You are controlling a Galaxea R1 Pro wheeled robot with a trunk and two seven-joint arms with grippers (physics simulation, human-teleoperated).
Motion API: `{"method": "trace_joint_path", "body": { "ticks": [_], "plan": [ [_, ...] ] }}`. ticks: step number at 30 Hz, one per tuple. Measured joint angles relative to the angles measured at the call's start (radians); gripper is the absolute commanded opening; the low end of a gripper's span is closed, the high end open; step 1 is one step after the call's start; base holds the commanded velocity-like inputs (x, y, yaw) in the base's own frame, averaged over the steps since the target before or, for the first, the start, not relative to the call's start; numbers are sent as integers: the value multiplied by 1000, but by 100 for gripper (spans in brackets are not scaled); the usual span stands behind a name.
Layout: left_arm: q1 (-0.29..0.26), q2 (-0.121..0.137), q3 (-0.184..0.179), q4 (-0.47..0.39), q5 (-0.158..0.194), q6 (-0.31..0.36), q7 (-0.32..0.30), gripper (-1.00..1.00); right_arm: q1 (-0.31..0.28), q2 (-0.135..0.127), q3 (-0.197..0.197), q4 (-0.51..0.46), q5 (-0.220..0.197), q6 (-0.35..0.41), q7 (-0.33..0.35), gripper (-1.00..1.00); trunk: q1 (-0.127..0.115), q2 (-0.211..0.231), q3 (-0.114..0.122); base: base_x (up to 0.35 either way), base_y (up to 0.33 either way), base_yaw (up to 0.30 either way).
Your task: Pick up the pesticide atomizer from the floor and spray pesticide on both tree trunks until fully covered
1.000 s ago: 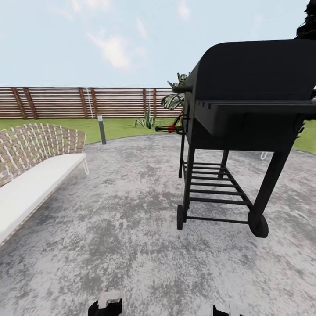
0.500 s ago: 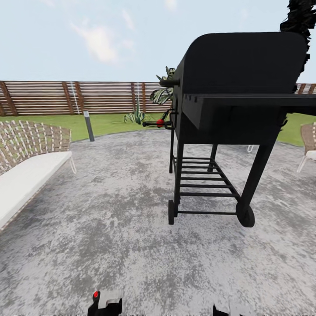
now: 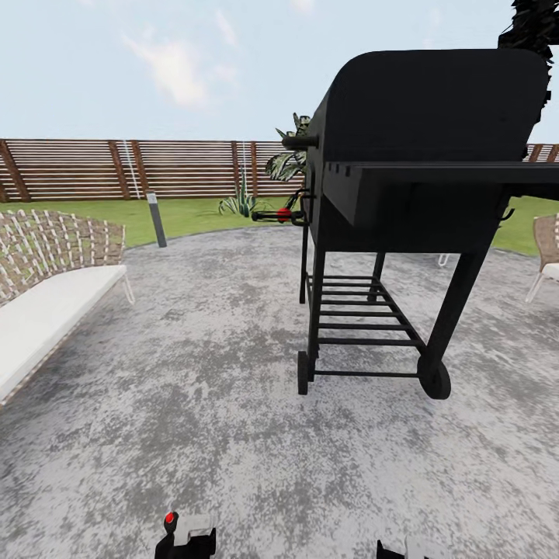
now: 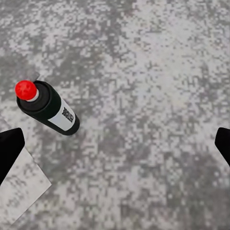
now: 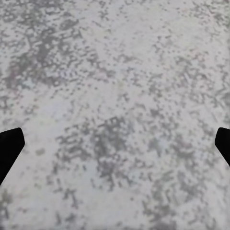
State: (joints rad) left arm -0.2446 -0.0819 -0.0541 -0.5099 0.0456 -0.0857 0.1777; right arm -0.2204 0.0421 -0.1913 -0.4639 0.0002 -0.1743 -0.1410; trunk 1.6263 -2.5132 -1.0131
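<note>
The pesticide atomizer (image 4: 48,108), a black bottle with a red cap and a white label, stands upright on the grey paving. My left gripper (image 4: 116,143) hangs open above the paving, its black fingertips (image 4: 9,146) wide apart, with the bottle off to one side between them and nothing gripped. In the head view the red cap (image 3: 168,518) peeks out at the bottom edge beside my left arm (image 3: 192,534). My right gripper (image 5: 115,143) is open over bare paving. Part of a dark tree is in view at the top right of the head view.
A tall black barbecue grill (image 3: 419,186) on wheels stands ahead to the right. A wicker bench with a white cushion (image 3: 46,310) is at the left. Beyond the paving are lawn, a short grey lamp post (image 3: 157,220), low plants (image 3: 242,205) and the slatted wooden fence (image 3: 155,168).
The head view has swung and shifted, so the grill and bench sit further left in the picture. The atomizer's red cap has come further into view at the bottom edge.
</note>
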Motion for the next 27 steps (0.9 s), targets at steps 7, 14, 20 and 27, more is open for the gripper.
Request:
{"method": "trace_joint_path", "body": {
  "ticks": [7,14,20,27],
  "plan": [
    [0,0,1,1,0,1,-1,100,0,0,0,0,-1,0,0,100,0,0,0,0,19,0],
    [0,0,1,1,0,1,-1,100,0,0,0,1,-1,0,0,100,0,0,0,0,242,0],
    [0,0,1,1,0,0,-1,100,0,0,0,1,-2,0,0,100,0,0,0,0,268,0],
    [0,0,1,1,0,0,-1,100,0,0,0,0,-1,0,0,100,0,0,0,-2,139,0]
  ]
}}
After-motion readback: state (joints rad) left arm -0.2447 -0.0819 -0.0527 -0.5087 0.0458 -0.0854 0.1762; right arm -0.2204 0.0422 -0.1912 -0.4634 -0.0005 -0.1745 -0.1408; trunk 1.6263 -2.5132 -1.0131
